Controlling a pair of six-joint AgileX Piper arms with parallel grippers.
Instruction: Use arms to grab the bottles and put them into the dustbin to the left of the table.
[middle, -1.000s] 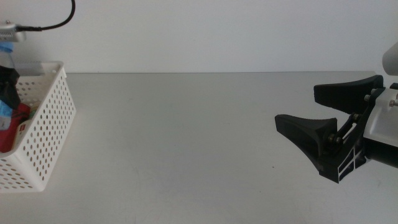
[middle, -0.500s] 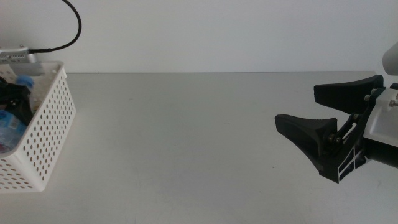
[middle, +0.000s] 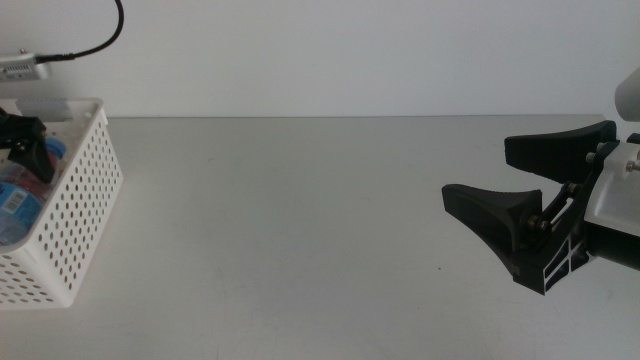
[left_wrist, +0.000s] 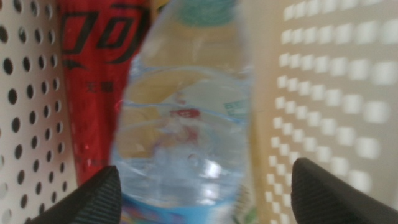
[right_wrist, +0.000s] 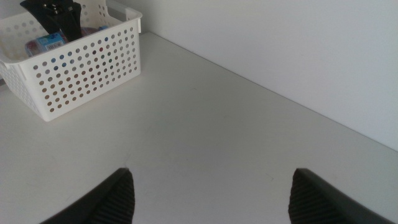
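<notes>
Both end effectors stand released, my left end effector (left_wrist: 202, 190) inside the dustbin (middle: 75, 215) above the dropped water bottle (left_wrist: 186, 143) and red can (left_wrist: 99, 74), my right end effector (middle: 520, 200) idle over a worktop (middle: 300, 220) bare of bottles, so I judge nearly everything done.

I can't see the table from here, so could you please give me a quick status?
Left gripper open over the dustbin, water bottle and red can inside. Right gripper open, waiting at the table's right. Nothing blocking.

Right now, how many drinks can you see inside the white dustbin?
2, both in the white perforated plastic dustbin: a clear plastic water bottle and a slim red can beside it. The left gripper hangs over them; more may be hidden underneath.
</notes>
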